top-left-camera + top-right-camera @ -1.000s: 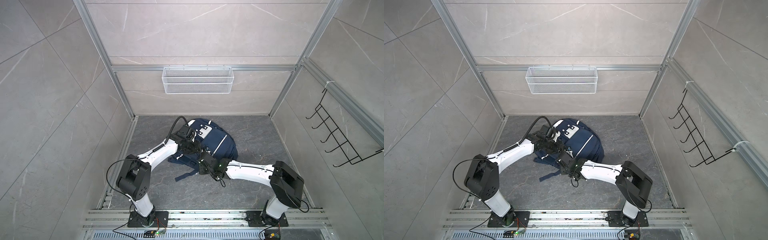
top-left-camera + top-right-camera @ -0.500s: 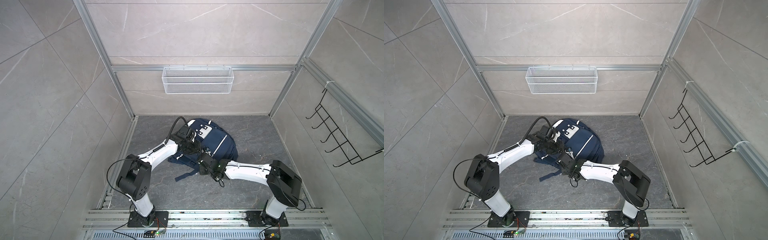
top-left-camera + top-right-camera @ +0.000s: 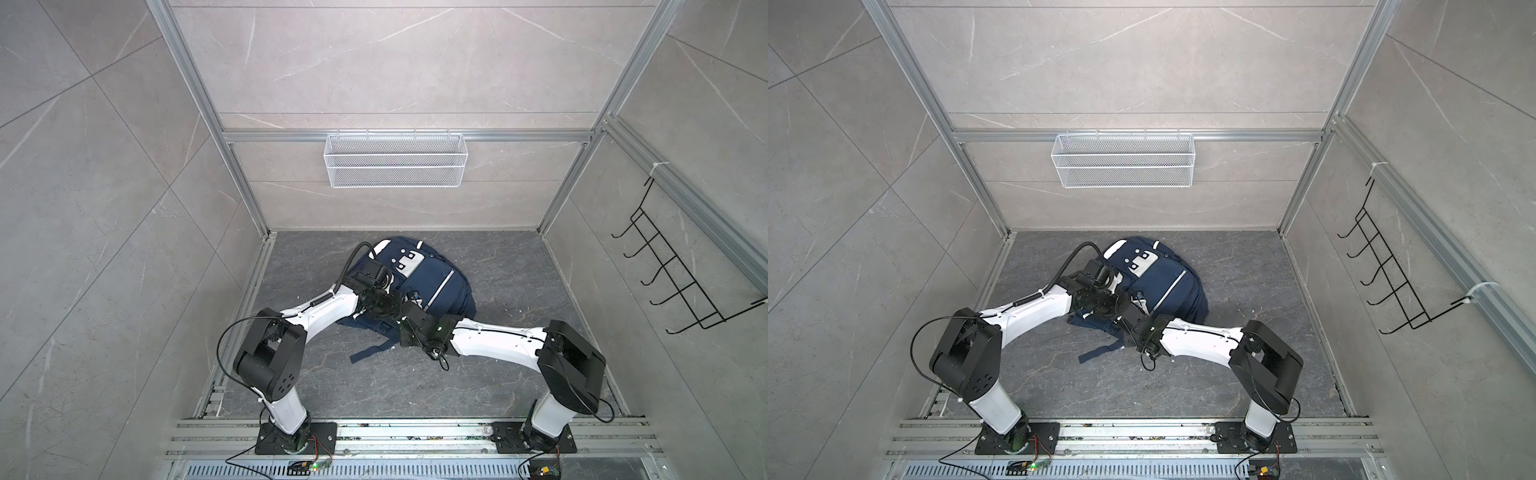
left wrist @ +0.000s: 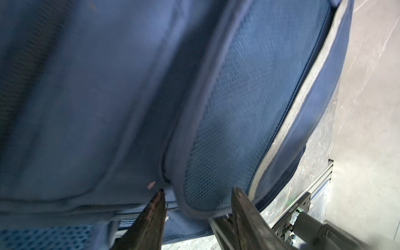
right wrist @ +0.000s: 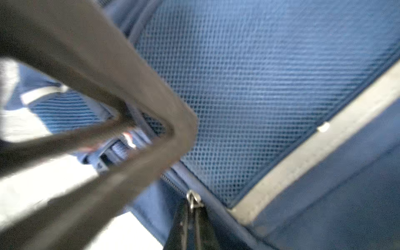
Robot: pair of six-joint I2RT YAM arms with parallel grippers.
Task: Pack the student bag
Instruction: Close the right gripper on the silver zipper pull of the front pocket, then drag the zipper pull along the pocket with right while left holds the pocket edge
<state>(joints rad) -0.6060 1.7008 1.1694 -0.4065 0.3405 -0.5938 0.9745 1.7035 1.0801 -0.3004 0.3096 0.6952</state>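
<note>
Top views: student bag (image 3: 432, 282) lies centre-far on the floor, both my grippers at its near-left edge.
Left wrist: left gripper (image 4: 197, 194) half open, straddling the mesh pocket (image 4: 249, 108) rim.
Right wrist: right gripper (image 5: 191, 207) pinched on the zipper pull (image 5: 192, 198). Pull along the track, left bracing fabric.

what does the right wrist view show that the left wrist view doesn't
Only the right wrist view shows the right tool shut on a metal zipper pull of the student bag.

Only the left wrist view shows the floor rail.

Both show the left tool, the bag's navy mesh panel and its silver stripe.
</note>
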